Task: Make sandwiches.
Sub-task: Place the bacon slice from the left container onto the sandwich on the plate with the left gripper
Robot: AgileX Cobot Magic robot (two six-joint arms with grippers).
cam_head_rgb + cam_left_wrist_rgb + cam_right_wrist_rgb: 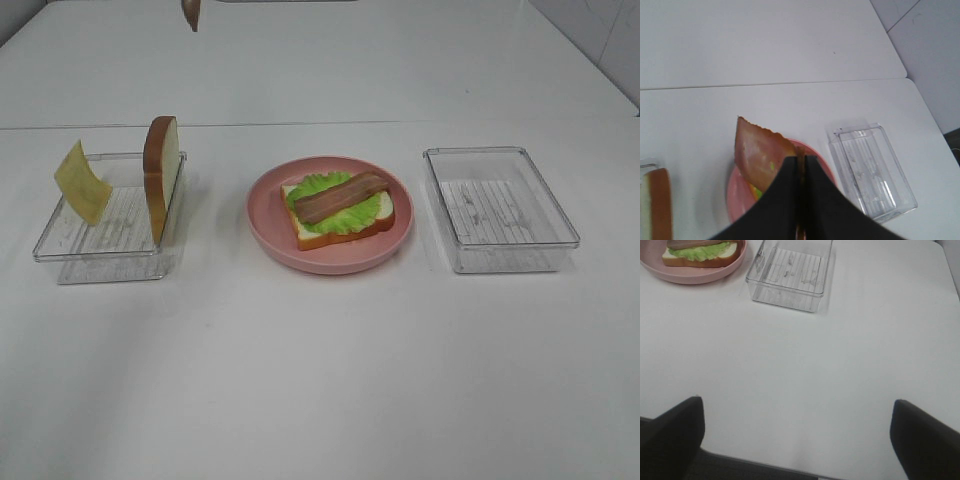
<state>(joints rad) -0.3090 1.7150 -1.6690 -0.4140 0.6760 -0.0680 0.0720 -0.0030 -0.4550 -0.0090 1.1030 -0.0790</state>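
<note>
**Overhead view.** The pink plate sits at the middle of the white table. On it you see the lower bread slice lying flat and the lettuce leaf spread over it. The plated bacon strip lies diagonally across the lettuce.

On the left arm's side stands the left tray. Inside it the cheese square leans tilted at the outer wall. The upright bread slice stands on edge against the wall nearer the plate. On the right arm's side, apart from the plate, lies the right tray.

**Left wrist view.** The left gripper is closed, its jaws pressed together on one end of the held bacon strip. The rest of the strip stands out beyond the fingertips, with the plate seen behind it. In the overhead view you find only the tip of this strip, hanging at the top edge.

**Right wrist view.** The right gripper has its fingers spread wide, and only bare table shows between them. It hovers over the table, with the right tray and the plate farther off.
</note>
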